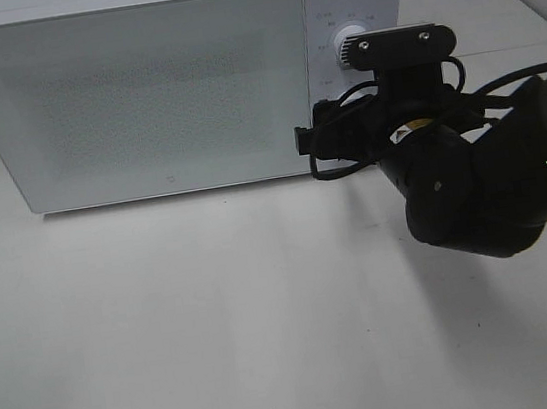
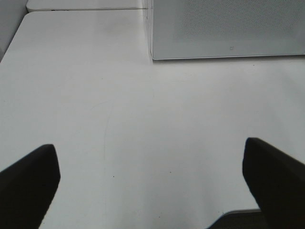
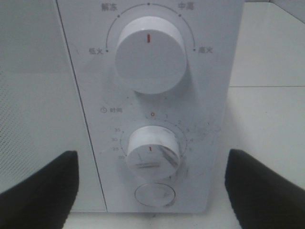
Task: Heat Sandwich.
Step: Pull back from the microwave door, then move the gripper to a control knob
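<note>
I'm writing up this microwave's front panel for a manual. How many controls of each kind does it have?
Knobs: 2 (power knob, timer knob)
Buttons: 1 (round button)
Total: 3 controls on the microwave

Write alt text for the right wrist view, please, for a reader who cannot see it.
A white microwave's control panel fills the view: a large power dial above a smaller timer dial and a round button. The open right pincer faces it, one dark finger on each side, holding nothing.
</note>
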`<state>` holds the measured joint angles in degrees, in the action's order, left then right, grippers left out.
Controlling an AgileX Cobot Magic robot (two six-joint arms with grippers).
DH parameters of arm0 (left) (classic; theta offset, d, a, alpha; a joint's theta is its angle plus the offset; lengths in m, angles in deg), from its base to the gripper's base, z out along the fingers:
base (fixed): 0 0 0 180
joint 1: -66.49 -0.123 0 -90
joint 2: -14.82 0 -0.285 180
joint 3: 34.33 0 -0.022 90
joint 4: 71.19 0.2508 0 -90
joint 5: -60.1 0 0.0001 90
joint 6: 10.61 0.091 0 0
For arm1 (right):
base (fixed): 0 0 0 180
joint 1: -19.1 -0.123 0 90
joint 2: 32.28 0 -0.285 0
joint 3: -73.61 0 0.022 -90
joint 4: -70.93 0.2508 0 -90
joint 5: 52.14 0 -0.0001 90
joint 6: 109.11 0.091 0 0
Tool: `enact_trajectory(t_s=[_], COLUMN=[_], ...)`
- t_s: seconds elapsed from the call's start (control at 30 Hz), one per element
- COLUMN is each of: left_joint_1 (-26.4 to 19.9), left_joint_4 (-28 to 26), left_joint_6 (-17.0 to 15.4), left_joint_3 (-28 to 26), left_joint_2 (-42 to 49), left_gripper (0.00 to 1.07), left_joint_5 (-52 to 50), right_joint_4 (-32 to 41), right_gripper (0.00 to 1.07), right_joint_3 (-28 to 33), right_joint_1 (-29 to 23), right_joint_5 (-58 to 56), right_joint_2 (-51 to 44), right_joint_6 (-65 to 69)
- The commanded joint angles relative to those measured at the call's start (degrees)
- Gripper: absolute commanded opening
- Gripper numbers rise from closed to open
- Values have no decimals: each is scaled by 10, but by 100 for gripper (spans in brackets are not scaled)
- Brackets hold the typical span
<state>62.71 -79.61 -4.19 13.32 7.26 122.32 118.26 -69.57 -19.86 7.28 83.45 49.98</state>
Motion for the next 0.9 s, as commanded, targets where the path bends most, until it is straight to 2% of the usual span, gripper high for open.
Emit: enact_trajectory(t_s=[0.03,0.23,0.73,0.8,0.83,0.9], left_joint_1=[-2,-2,-2,-2,-2,-2], left_joint_4=[0,0,0,0,0,0], left_joint_6=[1,1,1,1,1,1], left_joint_3=[-1,-1,-1,-1,-1,-1], left_joint_2=[13,13,13,13,13,13], left_gripper=[97,97,97,97,97,97], left_joint_5=[-5,-5,-5,-5,-5,-5], right_joint_4=[-4,-7,-19,-19,-19,-19], right_gripper=[76,76,76,74,69,65], right_joint_3=[-26,-61,-93,-93,-93,-93], right_joint_1=[1,14,34,34,34,34], right_joint_5=[11,8,5,9,9,9], right_joint_2=[23,62,95,95,95,95], right_joint_6=[3,8,29,29,29,29])
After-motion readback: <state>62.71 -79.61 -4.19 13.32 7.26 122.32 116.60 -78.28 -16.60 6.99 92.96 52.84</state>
